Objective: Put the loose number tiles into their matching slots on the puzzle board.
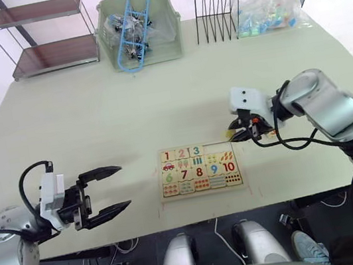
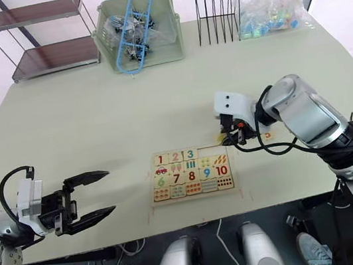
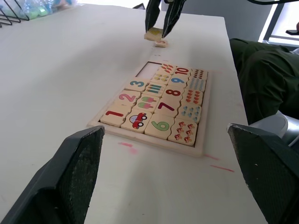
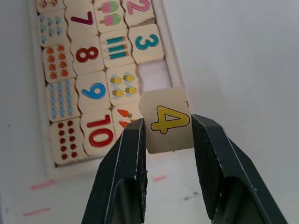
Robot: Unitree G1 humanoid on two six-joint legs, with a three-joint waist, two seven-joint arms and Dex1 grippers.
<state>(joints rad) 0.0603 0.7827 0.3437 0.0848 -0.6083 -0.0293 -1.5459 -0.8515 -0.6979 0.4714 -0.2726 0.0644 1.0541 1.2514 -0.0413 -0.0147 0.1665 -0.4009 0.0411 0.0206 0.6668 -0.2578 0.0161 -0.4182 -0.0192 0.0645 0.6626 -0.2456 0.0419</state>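
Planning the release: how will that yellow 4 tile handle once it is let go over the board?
The 4 tile, gripped in the right pincer, looks like stiff, flat wood, so it probably won't bend. Being thin and seemingly light, it should lie flat rather than roll, but may skid or catch on the puzzle board rim.

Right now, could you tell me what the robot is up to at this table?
It is filling a number puzzle board. The right gripper is shut on the yellow 4 tile, held just off the board's far right corner, near the open slots beside the 3. Tiles 1, 2 and 3 already sit in the top row, so the recesses for 4 and 5 are still empty. Another loose tile lies on the table by that gripper. The left gripper is open, off to the board's left, holding nothing.
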